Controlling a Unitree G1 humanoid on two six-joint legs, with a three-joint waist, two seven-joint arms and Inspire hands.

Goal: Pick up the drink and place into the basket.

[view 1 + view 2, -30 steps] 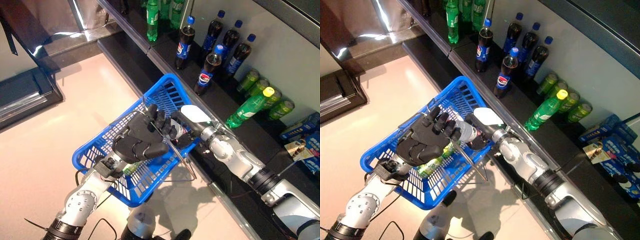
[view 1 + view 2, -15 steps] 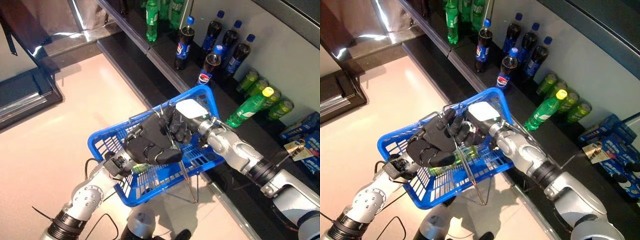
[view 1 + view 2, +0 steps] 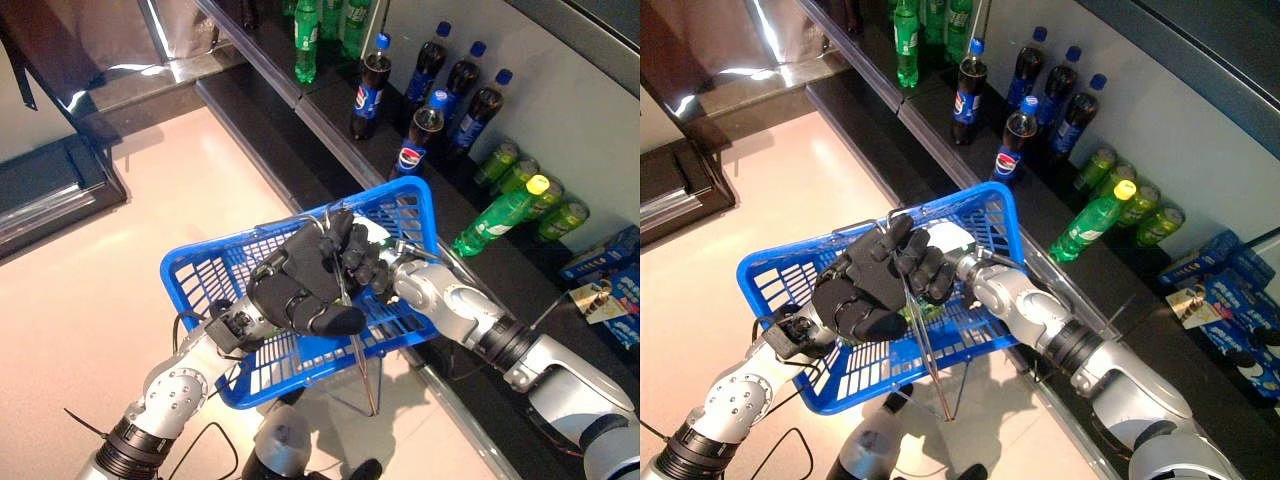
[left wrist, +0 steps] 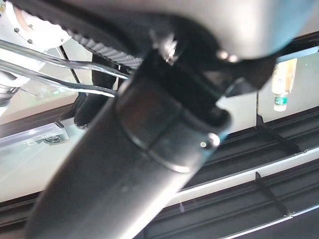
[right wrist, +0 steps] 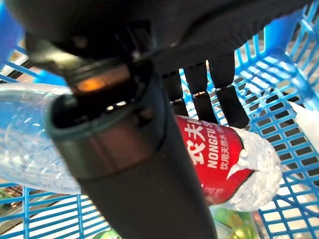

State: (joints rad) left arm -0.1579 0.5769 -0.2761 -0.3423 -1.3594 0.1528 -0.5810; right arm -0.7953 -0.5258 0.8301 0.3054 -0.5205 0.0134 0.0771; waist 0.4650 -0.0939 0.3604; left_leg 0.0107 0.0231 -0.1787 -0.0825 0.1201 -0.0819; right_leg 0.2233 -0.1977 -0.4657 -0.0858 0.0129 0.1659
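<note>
The blue basket (image 3: 200,280) is the landmark here, held up above the pale floor (image 3: 100,260) with its wire handle (image 3: 355,330) hanging down across its near wall. At the basket's near-left side the left robot hand (image 3: 300,285) curls its fingers around the wire handle, and its dark bulk covers most of the basket's middle in both eye views; its own wrist view shows, past the thumb, the two wires of the handle, dark shelves and a bottle at the right. From the basket's right side the right robot hand (image 3: 370,265) reaches over the rim into the basket, largely hidden behind the left one in the eye views. Only the right wrist view shows what it carries: a clear water bottle (image 5: 234,159) with a red label, pinched between the thumb and the curled fingers (image 5: 227,94), inside the basket just above the blue mesh. The right eye view shows a green bottle (image 3: 925,305) lying on the basket's floor beneath the hands. Beyond the basket's far-right corner runs a dark shelf (image 3: 330,130) bearing upright cola bottles (image 3: 412,140), with green bottles (image 3: 305,40) further back and a yellow-capped green bottle (image 3: 500,212) lying tilted well right of the basket beside green cans.
</note>
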